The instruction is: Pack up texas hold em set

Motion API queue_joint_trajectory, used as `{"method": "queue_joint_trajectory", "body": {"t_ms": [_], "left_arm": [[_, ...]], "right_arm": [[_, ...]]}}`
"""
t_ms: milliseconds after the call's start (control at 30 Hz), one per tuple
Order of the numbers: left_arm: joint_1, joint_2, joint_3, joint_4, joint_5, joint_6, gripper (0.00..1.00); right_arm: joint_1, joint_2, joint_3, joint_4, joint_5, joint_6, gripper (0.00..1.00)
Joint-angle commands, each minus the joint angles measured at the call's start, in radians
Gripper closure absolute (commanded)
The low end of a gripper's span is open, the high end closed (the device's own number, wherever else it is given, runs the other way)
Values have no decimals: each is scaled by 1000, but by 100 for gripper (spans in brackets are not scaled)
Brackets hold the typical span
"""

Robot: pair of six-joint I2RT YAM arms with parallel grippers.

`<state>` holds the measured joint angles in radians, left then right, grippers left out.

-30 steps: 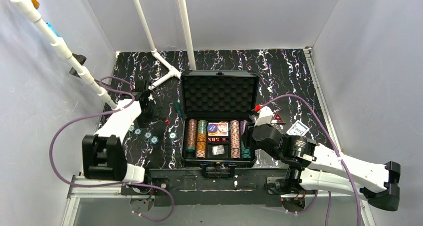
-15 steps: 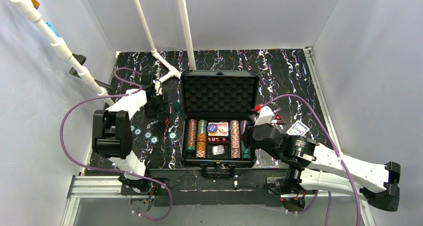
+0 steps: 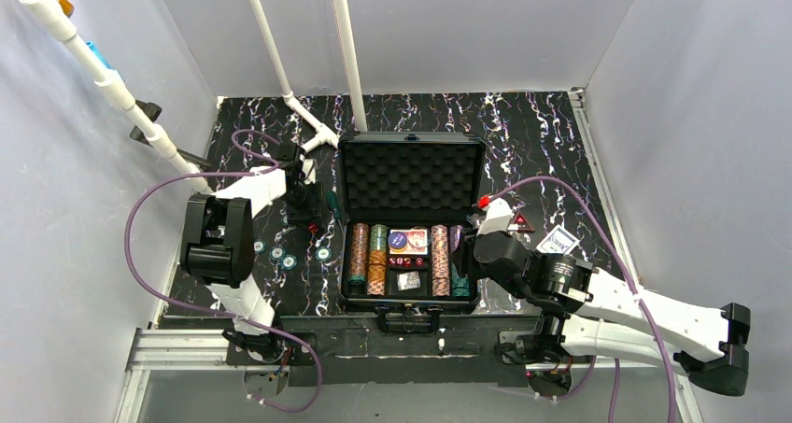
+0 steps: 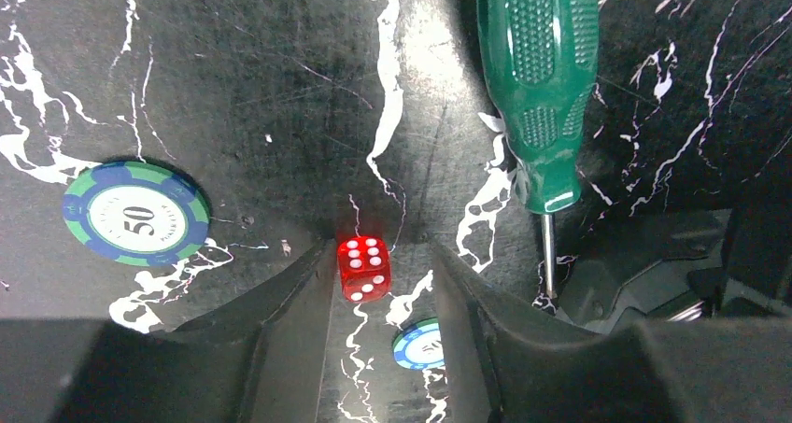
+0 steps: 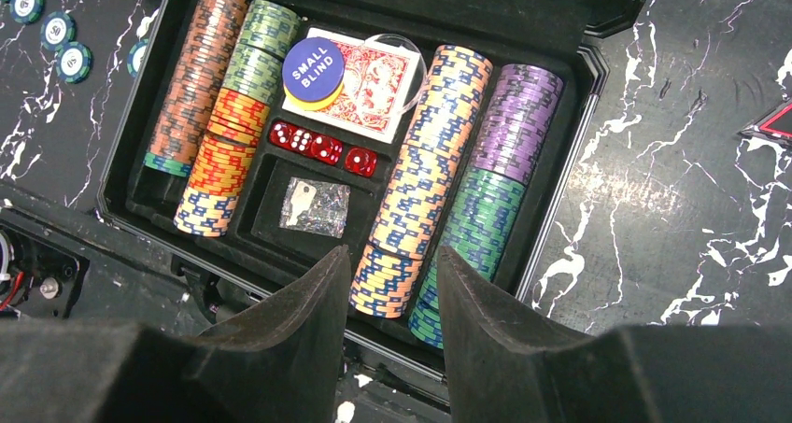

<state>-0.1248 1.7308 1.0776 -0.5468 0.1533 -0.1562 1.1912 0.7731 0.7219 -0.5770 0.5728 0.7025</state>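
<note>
The black case [image 3: 411,141] lies open in the middle of the table [image 3: 542,143], its foam lid standing up at the far side. Inside are rows of striped chips [image 5: 425,199], a card deck [image 5: 374,82] under a blue "SMALL BLIND" button [image 5: 316,66], and four red dice [image 5: 322,148]. One more red die [image 4: 364,267] is on the table left of the case, between the fingers of the left gripper [image 4: 383,260]. The jaws are narrow around it, with a gap on one side. One second ago this arm was nearer to the table's left edge and its jaws were wider. The right gripper [image 5: 392,264] hangs over the chips as before, half-open and empty. A loose chip [image 4: 420,344] is partly hidden by a finger, and I cannot tell if the die touches the other finger.
</note>
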Motion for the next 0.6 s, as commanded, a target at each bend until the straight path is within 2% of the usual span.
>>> {"method": "queue_joint_trajectory", "body": {"t_ms": [0,133,333,400,467,567], "left_arm": [[-4,0,-6,-28,-42,10,59],[-4,21,7,-37,-56,7,69],[-4,-35,17,-106,-94,-27,100],[-5,-132,-2,-146,-70,-74,100],[-6,-313,-53,-161,27,-139,100],[-29,-534,-158,-96,281,-261,100]], "right_arm": [[-3,-15,31,17,16,-7,53],[-3,-16,33,17,15,-5,53],[-3,-21,39,5,17,-3,53],[-4,-28,43,-11,25,-2,54],[-4,-38,38,-18,37,1,53],[-5,-48,23,-5,41,7,53]]}}
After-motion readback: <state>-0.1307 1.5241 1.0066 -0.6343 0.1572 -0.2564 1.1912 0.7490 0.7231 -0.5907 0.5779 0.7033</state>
